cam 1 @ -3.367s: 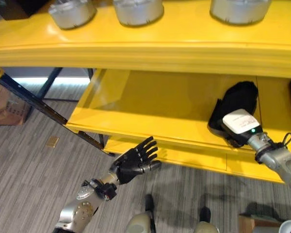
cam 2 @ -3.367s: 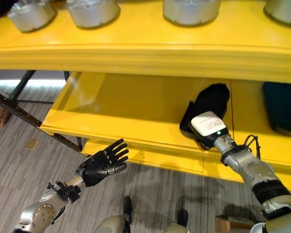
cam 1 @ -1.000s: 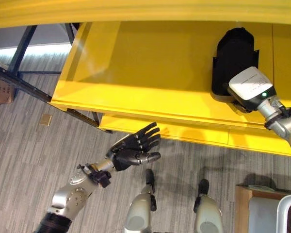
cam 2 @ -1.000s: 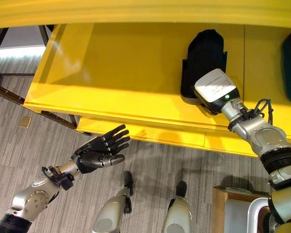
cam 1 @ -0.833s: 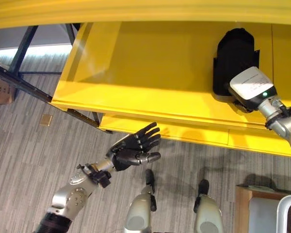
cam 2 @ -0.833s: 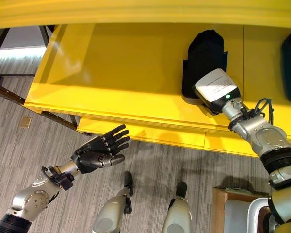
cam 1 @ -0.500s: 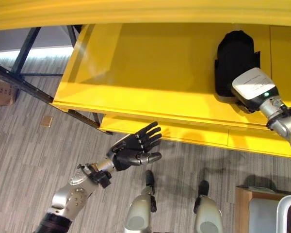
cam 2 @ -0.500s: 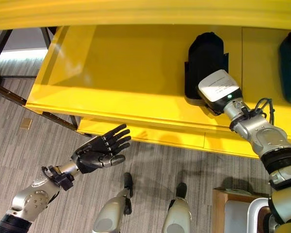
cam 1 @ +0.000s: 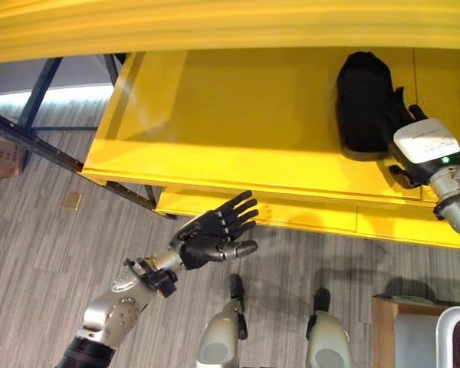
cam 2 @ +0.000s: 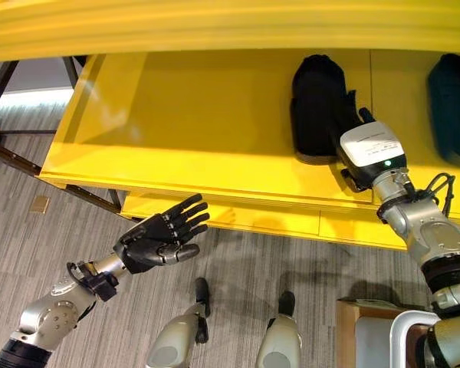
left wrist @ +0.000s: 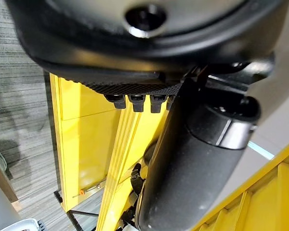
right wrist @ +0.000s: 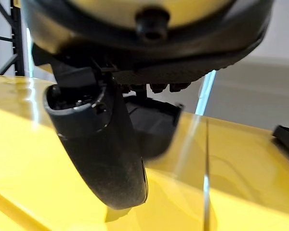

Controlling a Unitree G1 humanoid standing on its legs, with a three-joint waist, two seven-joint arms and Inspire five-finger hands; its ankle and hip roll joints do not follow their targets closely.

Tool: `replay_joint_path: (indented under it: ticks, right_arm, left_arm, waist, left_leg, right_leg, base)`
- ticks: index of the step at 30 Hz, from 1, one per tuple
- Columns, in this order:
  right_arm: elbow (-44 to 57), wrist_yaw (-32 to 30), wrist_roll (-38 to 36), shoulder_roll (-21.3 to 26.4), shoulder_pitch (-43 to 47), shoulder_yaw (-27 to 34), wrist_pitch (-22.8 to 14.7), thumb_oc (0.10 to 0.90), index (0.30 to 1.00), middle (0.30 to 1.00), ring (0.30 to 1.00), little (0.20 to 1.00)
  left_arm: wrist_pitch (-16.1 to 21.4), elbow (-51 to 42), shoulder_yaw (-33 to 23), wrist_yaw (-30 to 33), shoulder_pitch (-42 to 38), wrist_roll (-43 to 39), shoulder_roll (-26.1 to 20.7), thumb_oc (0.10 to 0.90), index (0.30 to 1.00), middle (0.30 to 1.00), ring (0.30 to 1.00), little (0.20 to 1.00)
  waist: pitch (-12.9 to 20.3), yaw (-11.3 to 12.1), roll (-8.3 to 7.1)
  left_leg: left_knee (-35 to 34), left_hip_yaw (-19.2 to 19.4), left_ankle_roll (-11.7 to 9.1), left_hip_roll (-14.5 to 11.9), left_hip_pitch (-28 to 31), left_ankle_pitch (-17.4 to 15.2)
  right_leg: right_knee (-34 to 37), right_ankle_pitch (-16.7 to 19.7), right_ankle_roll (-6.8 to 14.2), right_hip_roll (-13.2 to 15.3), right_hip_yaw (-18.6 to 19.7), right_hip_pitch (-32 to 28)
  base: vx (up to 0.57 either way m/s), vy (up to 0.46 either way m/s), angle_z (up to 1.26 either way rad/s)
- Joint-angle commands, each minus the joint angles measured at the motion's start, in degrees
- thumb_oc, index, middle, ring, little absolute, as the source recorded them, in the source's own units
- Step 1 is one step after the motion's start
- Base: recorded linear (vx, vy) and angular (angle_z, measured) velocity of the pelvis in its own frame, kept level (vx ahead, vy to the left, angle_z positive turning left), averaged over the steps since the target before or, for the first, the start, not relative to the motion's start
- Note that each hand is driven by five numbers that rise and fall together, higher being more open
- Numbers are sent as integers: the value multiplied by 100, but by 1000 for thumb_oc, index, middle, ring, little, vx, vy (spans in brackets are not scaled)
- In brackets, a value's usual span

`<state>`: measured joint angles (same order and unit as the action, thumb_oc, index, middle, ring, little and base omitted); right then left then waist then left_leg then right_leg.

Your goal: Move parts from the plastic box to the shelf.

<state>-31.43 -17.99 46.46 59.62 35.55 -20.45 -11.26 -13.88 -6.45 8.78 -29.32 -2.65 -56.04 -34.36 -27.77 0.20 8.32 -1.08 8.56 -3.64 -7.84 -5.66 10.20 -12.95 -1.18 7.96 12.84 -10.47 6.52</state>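
Note:
A black part [cam 1: 364,100] lies on the yellow shelf [cam 1: 238,115], towards its right. My right hand [cam 1: 423,142] rests on the shelf just to the right of the part's near end, fingers straight and pointing inward along the part's side, holding nothing. In the right wrist view the thumb [right wrist: 106,144] stands out over the yellow board, with the black part [right wrist: 151,127] past the fingertips. My left hand [cam 1: 211,238] hovers open and empty above the floor, below the shelf's front edge. A white plastic box rim [cam 1: 454,337] shows at the lower right corner.
A second dark part [cam 2: 451,100] lies on the shelf further right. An upper yellow shelf edge [cam 1: 215,23] overhangs the top. Dark frame bars [cam 1: 38,149] run at the left, by a cardboard box [cam 1: 0,153]. A wooden stand [cam 1: 385,330] carries the plastic box.
My right hand has slid off the black part's near end to its right side; the part stays on the shelf. The view has shifted a little. The left hand holds still.

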Motion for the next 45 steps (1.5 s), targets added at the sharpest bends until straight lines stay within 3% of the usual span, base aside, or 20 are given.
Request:
replay_joint_path:
  ticks: [1,12,17,19,23,28,31,35,37,39,45]
  right_arm:
    - [406,-349,-529,-52,226,237,135,900,1000,1000,1000,1000]
    - [595,-275,-909,-491,-2,418,166,900,1000,1000,1000,1000]
    - [733,-800,-1064,-683,-55,575,194,900,1000,1000,1000,1000]
    - [993,-1357,-1293,-937,-262,861,196,900,1000,1000,1000,1000]
    - [1319,-1532,-1398,-1266,-536,1197,219,900,1000,1000,1000,1000]
    - [2163,-1999,-1576,-1886,-1199,1642,-138,900,1000,1000,1000,1000]
    - [2571,-2144,-1517,-2144,-1512,1712,-128,900,1000,1000,1000,1000]
    - [3065,-2512,-2000,-2633,-2322,1850,-195,900,1000,1000,1000,1000]
    - [3193,-2476,-2155,-2949,-2790,1856,-10,900,1000,1000,1000,1000]
    - [3186,-2221,-1861,-3004,-3079,1763,200,900,1000,1000,1000,1000]
    - [3152,-1428,-1342,-2599,-3417,1739,84,900,1000,1000,1000,1000]
  left_arm:
    - [270,-539,-58,-177,17,-396,326,900,1000,1000,1000,1000]
    - [274,-465,27,-117,-43,-380,495,900,1000,1000,1000,1000]
    - [314,-486,78,-59,-48,-378,564,900,1000,1000,1000,1000]
    - [353,-526,108,-33,-5,-416,647,900,1000,1000,1000,1000]
    - [367,-579,104,41,45,-493,714,900,1000,1000,1000,1000]
    - [504,-656,148,227,160,-504,922,900,1000,1000,1000,1000]
    - [585,-691,161,284,222,-541,1007,900,1000,1000,1000,1000]
    - [767,-720,178,372,374,-554,1137,900,1000,1000,1000,1000]
    - [904,-741,152,402,469,-546,1177,900,1000,1000,1000,1000]
    - [937,-741,68,298,525,-691,1186,900,1000,1000,1000,1000]
    - [989,-746,-83,274,544,-565,1044,900,1000,1000,1000,1000]
  waist:
    - [579,11,-235]
    - [619,-47,-159]
    - [647,-89,-101]
    - [674,-138,-44]
    - [721,-199,8]
    - [823,-376,118]
    - [856,-456,155]
    - [977,-625,181]
    - [1033,-744,177]
    - [1083,-807,117]
    - [1208,-840,-135]
  left_leg:
    - [301,-46,-203,-148,176,-767]
    - [277,-56,-182,-113,277,-777]
    - [259,-41,-176,-102,328,-775]
    - [235,-29,-170,-87,382,-774]
    - [210,-3,-166,-76,437,-784]
    - [124,73,-147,-63,573,-775]
    - [99,110,-140,-55,623,-775]
    - [47,211,-109,-40,735,-803]
    - [-5,274,-95,-23,789,-824]
    - [-36,346,-78,-13,828,-847]
    - [-95,433,-79,-12,889,-895]
  right_leg:
    - [-229,-637,-462,-468,95,48]
    - [-215,-638,-474,-447,130,-23]
    - [-200,-636,-485,-437,149,-57]
    - [-172,-627,-487,-430,177,-97]
    - [-139,-621,-479,-417,211,-128]
    - [-30,-585,-459,-405,330,-192]
    - [15,-565,-449,-400,388,-221]
    - [134,-508,-418,-386,502,-294]
    - [252,-451,-394,-391,595,-318]
    - [401,-377,-369,-396,649,-383]
    - [720,-198,-302,-432,663,-484]
  base:
    - [41,33,-8]
    - [10,12,-1]
    - [16,45,-2]
    - [37,101,-1]
    - [28,79,-3]
    - [34,105,-9]
    - [30,102,-7]
    - [40,112,-15]
    - [6,127,-21]
    - [1,93,-17]
    - [-8,5,-6]
